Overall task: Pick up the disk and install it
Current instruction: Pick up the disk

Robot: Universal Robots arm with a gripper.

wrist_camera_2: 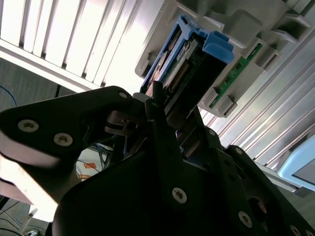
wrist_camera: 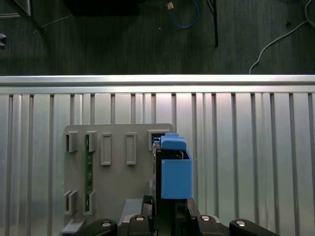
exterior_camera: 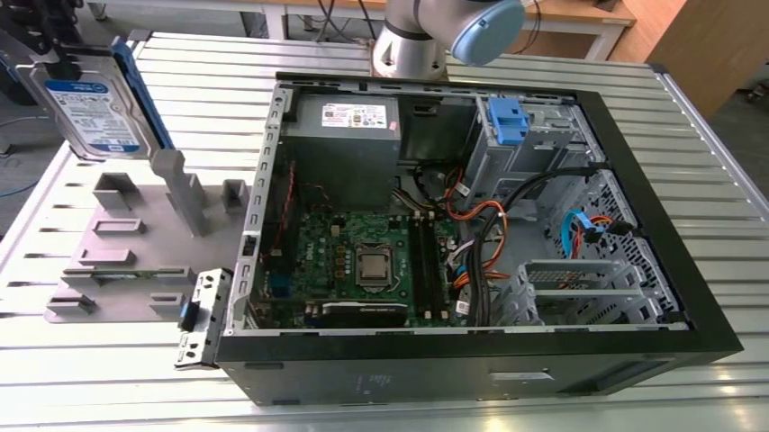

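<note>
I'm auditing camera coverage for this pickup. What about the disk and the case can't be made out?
First wrist view: the gripper covers the disk's near end; the disk shows edge-on, label face hidden.
First wrist view: the disk hides whether it sits in the grey holder.
Exterior view: cables hide part of the case floor.

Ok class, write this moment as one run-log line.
gripper: shut on the disk | disk: on edge above the grey holder, outside the computer case | install: not yet done

Ribbed metal table (exterior_camera: 96, 396), wooden panel (exterior_camera: 703, 54) behind, dark floor (wrist_camera: 123, 44) — blue cable (wrist_camera: 184, 26)
</note>
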